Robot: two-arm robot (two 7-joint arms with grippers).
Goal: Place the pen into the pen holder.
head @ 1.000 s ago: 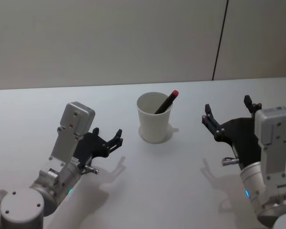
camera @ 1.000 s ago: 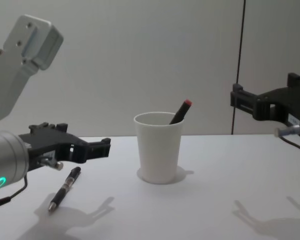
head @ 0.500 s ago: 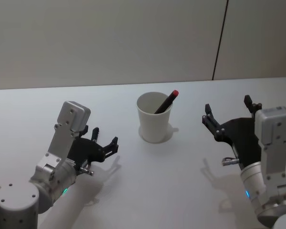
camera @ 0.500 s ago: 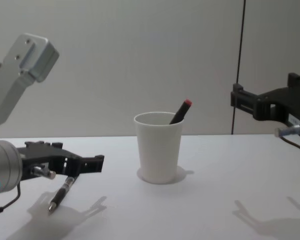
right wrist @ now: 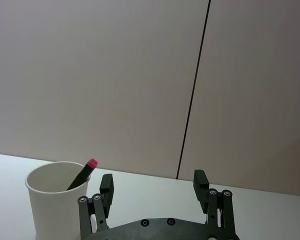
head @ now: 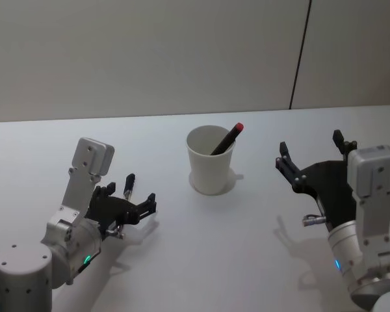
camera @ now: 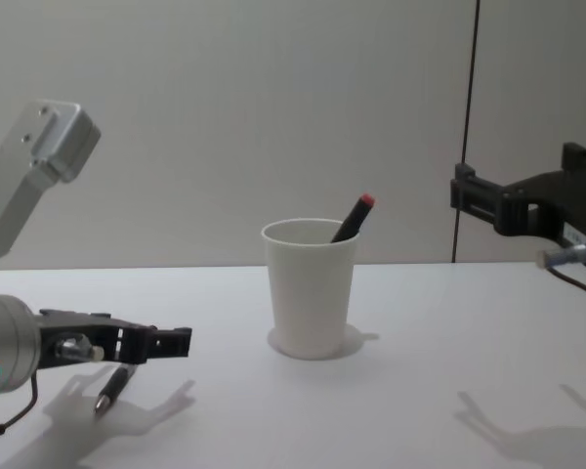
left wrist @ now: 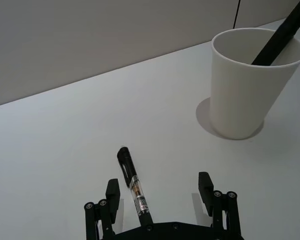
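White paper pen holder (head: 210, 160) on the counter (head: 214, 260): left of it the wide-spread left claw (left wrist: 159, 182) straddles a black pen (left wrist: 134, 189), right of it the right claw (head: 310, 142) hangs wide.

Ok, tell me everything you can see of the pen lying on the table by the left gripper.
The pen is slim and looks plastic, with a black end and a clear barrel showing a printed label. It lies flat on the white table, apart from the paper cup and to the robot's left of it. The left gripper hangs over it, open, a finger on each side; neither seems to touch it. Its other end is hidden under the gripper.
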